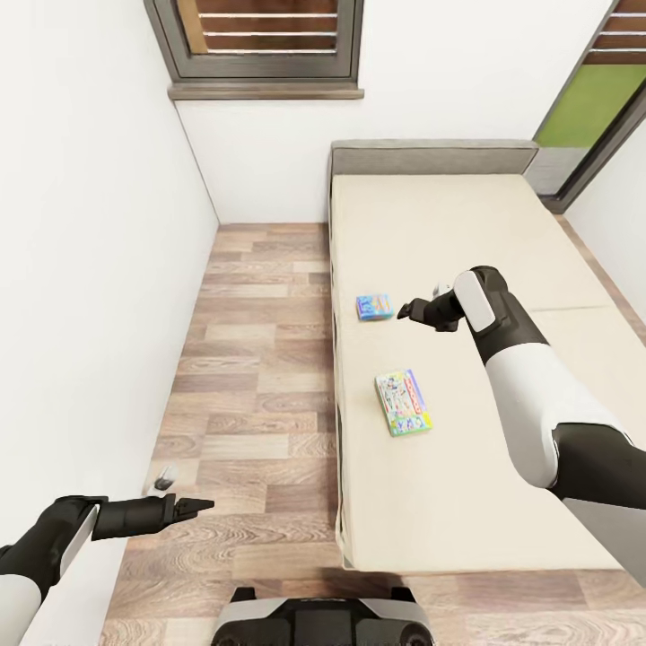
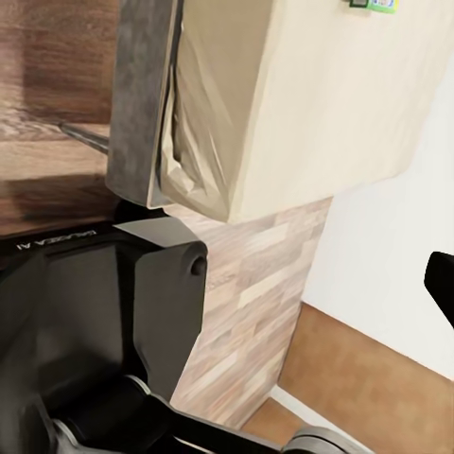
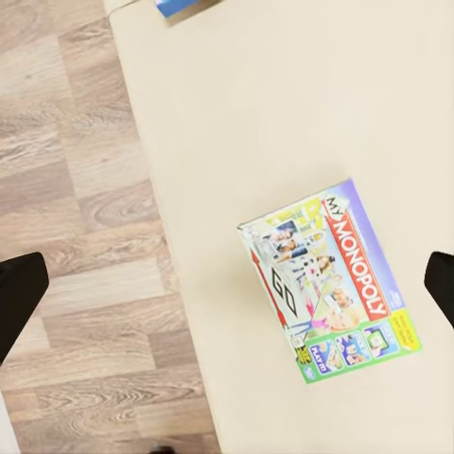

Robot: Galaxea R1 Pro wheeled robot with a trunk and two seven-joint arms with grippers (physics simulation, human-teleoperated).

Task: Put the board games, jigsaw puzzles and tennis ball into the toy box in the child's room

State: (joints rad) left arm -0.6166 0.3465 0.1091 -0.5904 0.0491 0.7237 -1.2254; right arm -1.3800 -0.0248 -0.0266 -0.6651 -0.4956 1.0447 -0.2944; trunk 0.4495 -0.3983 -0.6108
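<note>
Two board games lie on the beige bed. The light blue one is near the bed's left edge, and its corner shows in the right wrist view. The Monopoly box lies closer to me. My right gripper hangs open over the mattress, just right of the blue box and apart from both. My left gripper is low over the wood floor by the left wall, with one fingertip set wide, so open and empty. The toy box, table, jigsaw puzzles and tennis ball are out of view.
A strip of wood floor runs between the white wall and the bed. The small grey object by the wall is part of my left wrist. My dark base stands at the bed's near corner. A window is ahead.
</note>
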